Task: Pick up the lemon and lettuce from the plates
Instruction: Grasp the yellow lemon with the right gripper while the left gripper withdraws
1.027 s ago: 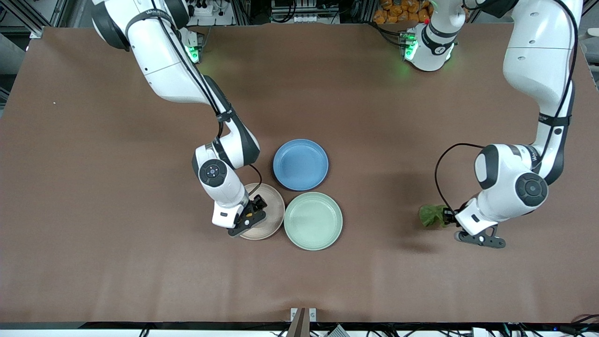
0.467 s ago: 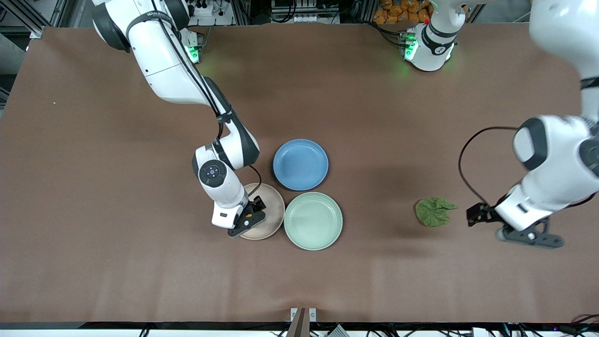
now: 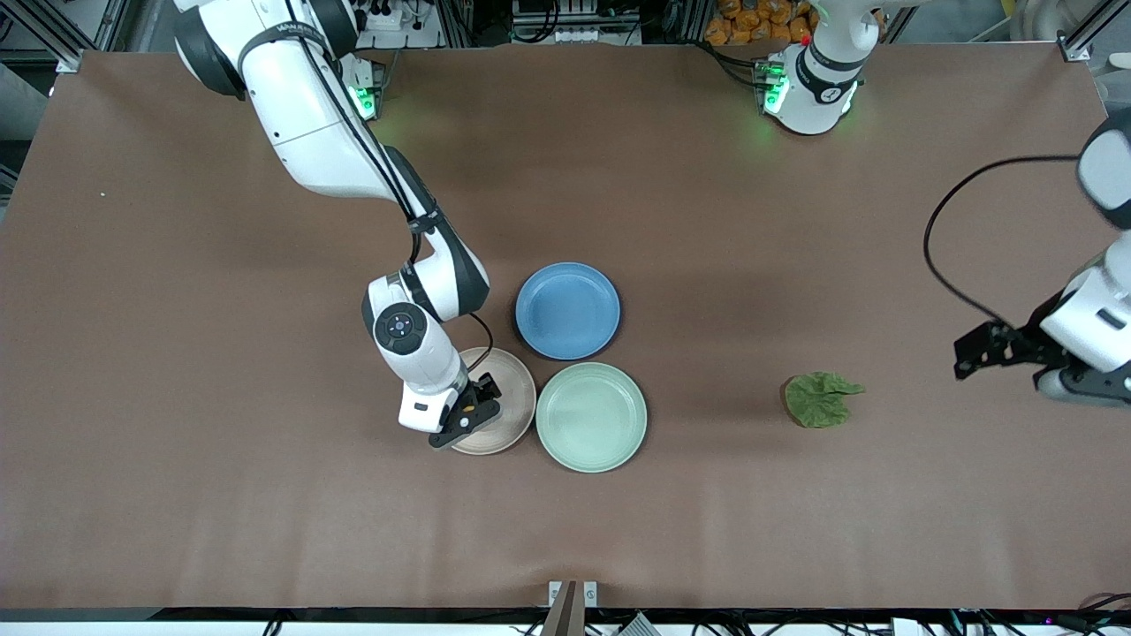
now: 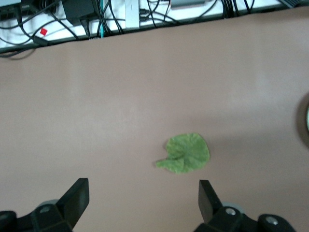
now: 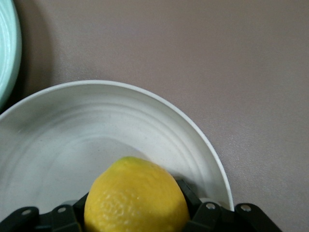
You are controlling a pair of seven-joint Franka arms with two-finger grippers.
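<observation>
While right tool (image 5: 133, 220) clamps smooth, firm lemon (image 5: 136, 195) at its middle | left tool (image 4: 143, 203) open, empty | lettuce (image 3: 817, 399) limp.

A brown desk (image 3: 221, 353) fills the frame. Near its centre lie three touching plates: blue plate (image 3: 567, 310) above, beige plate (image 3: 508, 389) lower left, mint plate (image 3: 591, 417) lower right. The lettuce (image 3: 817, 399) lies centre-right.

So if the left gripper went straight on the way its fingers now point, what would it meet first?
Probably bare table. In its wrist view the open left gripper points down at the tabletop, with the lettuce just ahead, slightly off the midline; depth is unclear.
</observation>
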